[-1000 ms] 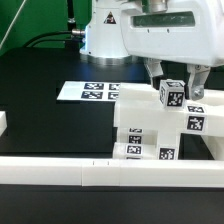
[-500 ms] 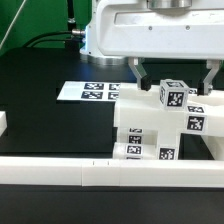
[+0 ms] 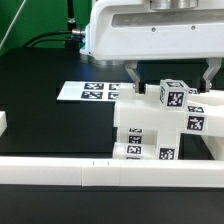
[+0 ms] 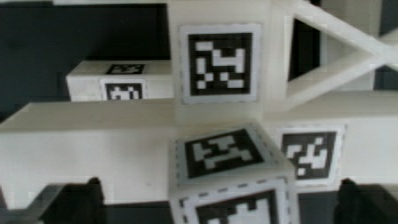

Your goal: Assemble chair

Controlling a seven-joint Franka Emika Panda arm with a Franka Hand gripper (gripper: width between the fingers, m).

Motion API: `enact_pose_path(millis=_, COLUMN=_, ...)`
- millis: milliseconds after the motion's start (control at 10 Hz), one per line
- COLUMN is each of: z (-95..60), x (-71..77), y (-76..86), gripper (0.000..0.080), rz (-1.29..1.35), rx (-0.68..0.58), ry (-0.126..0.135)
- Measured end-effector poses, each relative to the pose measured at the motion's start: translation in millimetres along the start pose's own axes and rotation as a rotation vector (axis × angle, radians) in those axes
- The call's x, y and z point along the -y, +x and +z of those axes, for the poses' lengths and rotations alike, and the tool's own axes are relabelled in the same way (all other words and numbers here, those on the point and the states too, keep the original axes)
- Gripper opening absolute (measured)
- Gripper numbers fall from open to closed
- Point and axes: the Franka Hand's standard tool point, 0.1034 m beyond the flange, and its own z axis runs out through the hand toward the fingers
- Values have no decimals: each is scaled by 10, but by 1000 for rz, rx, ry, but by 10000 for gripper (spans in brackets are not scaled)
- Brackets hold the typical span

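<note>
Claw (image 3: 168, 75) stood with its two dark fingers spread wide, gripping nothing. One fingertip (image 3: 139, 76) showed a little right of the exterior view's centre; the other sat at the frame's right edge. Between and just below them rose a white cube-ended peg (image 3: 172, 95) with black-and-white square tags on its faces, tilted a little; whether either finger touched it I could not tell.

The peg stood atop the partly built white blocky plastic chair (image 3: 150, 125), tagged on its front faces. Wrist view showed the same cube head (image 4: 228, 170) close up, with a diagonal brace (image 4: 338, 65) of the frame behind it.

Chair rested on the black tabletop (image 3: 50, 125), toward the exterior view's right, just behind a long plain white border rail (image 3: 60, 172). A flat white marker board (image 3: 88, 91) lay beyond, near the robot's white base (image 3: 105, 35).
</note>
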Motion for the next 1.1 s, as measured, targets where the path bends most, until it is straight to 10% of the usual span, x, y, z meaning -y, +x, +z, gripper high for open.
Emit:
enact_pose_path(millis=300, z=8, x=-3, y=-3, gripper=649, rz=-195, rx=2, ry=-12)
enact_pose_path(millis=700, z=9, x=-8, y=-2, gripper=284, rz=-192, rx=2, ry=-12)
enact_pose_path(millis=1100, z=6, x=7, y=-3, gripper=284, rz=5, rx=-1, ry=-9)
